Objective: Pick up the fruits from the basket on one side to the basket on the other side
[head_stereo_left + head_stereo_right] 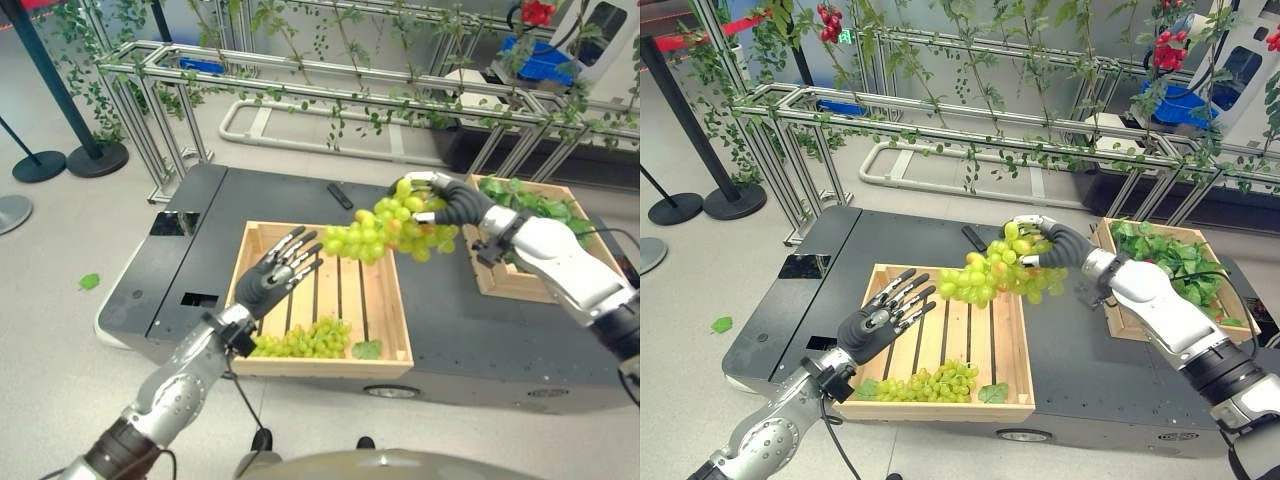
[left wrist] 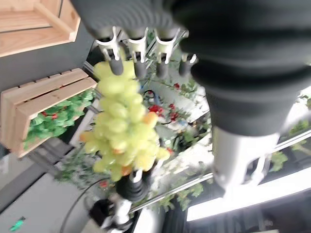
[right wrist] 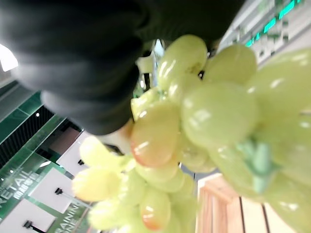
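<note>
Two slatted wooden crates on the dark platform: right hand (image 1: 1055,243) curls around a knobbly bunch of green grapes (image 1: 992,272), held aloft between them; left hand (image 1: 880,315) hovers spread over the near crate (image 1: 1010,340), beside another glossy cluster (image 1: 935,382).

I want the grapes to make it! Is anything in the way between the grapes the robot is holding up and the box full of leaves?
Nothing visible blocks them. The right hand holds the grape bunch in the air, beside the leafy crate; only bare dark tabletop lies between.
</note>
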Available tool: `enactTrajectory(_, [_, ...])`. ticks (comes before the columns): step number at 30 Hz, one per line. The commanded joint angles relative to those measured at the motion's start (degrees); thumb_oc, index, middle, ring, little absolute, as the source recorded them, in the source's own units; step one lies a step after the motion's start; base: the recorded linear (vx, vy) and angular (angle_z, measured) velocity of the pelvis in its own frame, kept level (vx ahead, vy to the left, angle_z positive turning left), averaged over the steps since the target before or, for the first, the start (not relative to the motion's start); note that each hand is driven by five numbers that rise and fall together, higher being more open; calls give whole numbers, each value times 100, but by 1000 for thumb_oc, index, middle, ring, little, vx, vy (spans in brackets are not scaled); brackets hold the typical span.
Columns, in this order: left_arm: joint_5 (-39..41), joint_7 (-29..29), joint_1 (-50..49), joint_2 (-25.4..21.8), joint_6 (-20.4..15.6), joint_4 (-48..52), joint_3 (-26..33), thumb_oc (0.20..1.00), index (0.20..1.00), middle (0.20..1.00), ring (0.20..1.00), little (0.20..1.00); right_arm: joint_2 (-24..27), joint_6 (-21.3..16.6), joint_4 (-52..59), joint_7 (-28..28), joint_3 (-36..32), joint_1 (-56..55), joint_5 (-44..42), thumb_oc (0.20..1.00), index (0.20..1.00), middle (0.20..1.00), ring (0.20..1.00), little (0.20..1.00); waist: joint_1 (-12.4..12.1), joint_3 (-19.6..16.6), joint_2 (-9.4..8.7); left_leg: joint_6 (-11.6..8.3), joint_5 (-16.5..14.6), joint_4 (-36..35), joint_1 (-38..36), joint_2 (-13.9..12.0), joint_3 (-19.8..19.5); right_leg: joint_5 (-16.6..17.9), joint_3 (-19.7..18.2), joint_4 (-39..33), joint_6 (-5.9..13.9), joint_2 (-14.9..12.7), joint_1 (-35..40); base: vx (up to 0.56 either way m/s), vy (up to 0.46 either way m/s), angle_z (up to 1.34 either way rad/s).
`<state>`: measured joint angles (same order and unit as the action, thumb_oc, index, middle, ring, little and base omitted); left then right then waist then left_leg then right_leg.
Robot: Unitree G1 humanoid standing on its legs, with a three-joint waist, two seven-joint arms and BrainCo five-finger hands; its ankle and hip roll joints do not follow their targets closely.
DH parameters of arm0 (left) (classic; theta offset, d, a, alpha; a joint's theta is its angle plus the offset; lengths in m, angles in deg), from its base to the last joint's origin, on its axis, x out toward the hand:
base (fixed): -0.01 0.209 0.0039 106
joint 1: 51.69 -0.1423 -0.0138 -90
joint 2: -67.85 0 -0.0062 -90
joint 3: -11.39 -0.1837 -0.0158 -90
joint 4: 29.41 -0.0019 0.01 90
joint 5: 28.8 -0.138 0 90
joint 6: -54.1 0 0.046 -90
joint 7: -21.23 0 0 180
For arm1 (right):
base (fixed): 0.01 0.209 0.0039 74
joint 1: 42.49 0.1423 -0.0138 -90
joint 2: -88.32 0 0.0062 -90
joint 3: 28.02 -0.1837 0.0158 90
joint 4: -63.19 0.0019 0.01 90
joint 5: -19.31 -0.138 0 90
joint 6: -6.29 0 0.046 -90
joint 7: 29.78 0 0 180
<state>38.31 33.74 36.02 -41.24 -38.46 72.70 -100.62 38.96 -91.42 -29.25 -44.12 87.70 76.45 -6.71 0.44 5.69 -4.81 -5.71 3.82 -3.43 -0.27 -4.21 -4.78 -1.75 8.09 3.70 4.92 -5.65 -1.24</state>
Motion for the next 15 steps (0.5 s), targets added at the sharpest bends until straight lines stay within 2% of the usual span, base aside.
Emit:
enactTrajectory(1, [96, 112, -114, -79, -140, 145, 186, 1000, 1000, 1000, 1000, 1000, -15, -433, 393, 182, -461, 131, -103, 200, 200, 200, 200, 200, -129, -231, -386, 201, -382, 279, 67, 130, 4, 244, 79, 105, 426, -252, -169, 0, 0, 0])
enactTrajectory(15, [-65, 56, -202, 169, -131, 67, 165, 1000, 1000, 1000, 1000, 1000, -276, -404, 459, 168, -435, 247, -9, 200, 200, 200, 200, 200, -153, -220, -439, 207, -391, 323, 97, 104, -29, 198, 68, 145, 394, -223, -180, 0, 0, 0])
